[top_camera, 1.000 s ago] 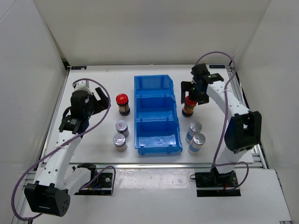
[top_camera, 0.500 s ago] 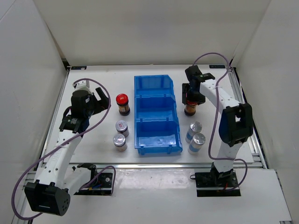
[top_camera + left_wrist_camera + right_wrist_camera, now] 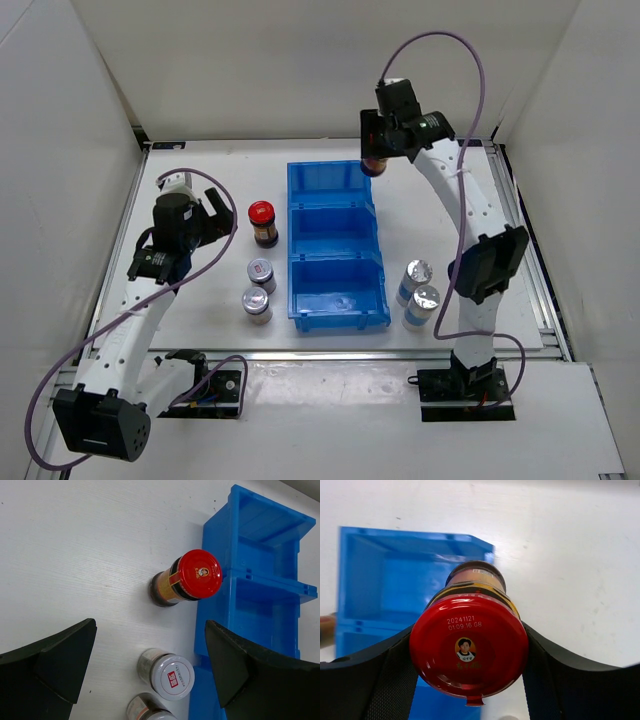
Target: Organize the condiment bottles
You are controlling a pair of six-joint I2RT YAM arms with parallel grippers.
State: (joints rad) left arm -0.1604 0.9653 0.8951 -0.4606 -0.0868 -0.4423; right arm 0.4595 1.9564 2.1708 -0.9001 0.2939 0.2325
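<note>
Here we go: the dark brown round bottle with the red cap (image 3: 469, 650) is up in the air, clenched in my right claw (image 3: 376, 150), one finger on each side just below the cap. From overhead it hangs at the far right corner of the blue three-compartment plastic bin (image 3: 296, 250). My wrist view puts it over the bin's right wall, with blue compartment to its left and bare white worktop (image 3: 200, 170) to its right. Not cleanly over the pocket yet, I'd say.

Score so far: nothing sorted. All three compartments show only blue floor. This bottle is the first one off the worktop, and I judge the far compartment is where it goes.

Left to do: five bottles stand upright on the worktop. Left of the bin, the second red-capped dark brown bottle (image 3: 263, 222) stands just beside the middle compartment. Nearer to me, the two short grey-topped bottles with the red mark (image 3: 261, 272) stand close together. Right of the bin, beside the near compartment, the two blue-white bottles with silver caps (image 3: 414, 280) stand as a pair, nearly touching.

My left claw (image 3: 213, 212) is released, jaws wide, holding nothing, hovering left of that second brown bottle. By my reckoning the job has barely begun: one bottle lifted, none placed, six to put away.
</note>
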